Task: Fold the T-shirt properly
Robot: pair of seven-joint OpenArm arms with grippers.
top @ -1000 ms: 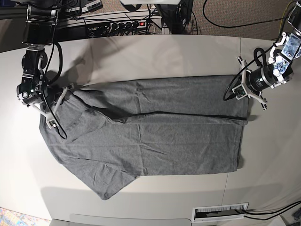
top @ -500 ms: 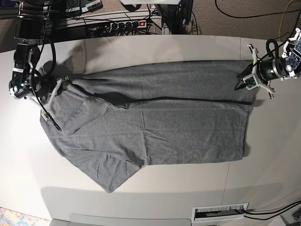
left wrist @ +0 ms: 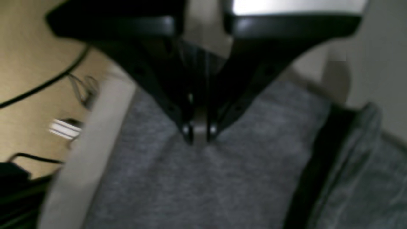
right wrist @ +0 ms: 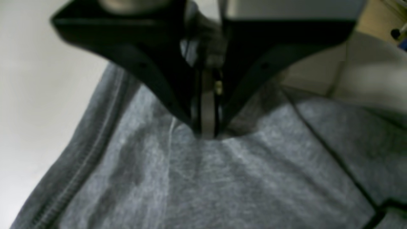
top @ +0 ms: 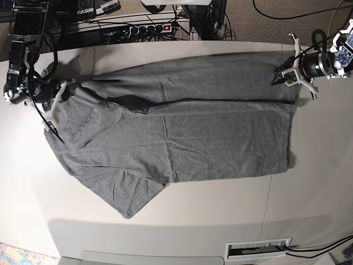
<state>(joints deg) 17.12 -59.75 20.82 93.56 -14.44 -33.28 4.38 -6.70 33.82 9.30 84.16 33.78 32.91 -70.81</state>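
Note:
The heather-grey T-shirt (top: 193, 138) lies spread across the table, hem at the right, sleeves and neck at the left. A lifted upper layer stretches along the far edge between my two grippers. My left gripper (top: 284, 74) at the far right is shut on the hem corner; the left wrist view shows its fingertips (left wrist: 198, 136) pinching grey cloth (left wrist: 222, 178). My right gripper (top: 58, 93) at the far left is shut on the shoulder end; the right wrist view shows it (right wrist: 206, 133) clamped on the cloth (right wrist: 222, 184) beside a stitched hem (right wrist: 79, 171).
The pale table (top: 165, 232) runs out to a rounded front edge. A power strip (top: 146, 27) and cables lie behind the far edge. A white slotted part (top: 258, 249) sits at the front right. Bare tabletop shows in front of the shirt and at the right.
Both grippers have moved toward the far side of the table, still holding the shirt. The held upper edge has been pulled back with them and the layer is stretched wider.

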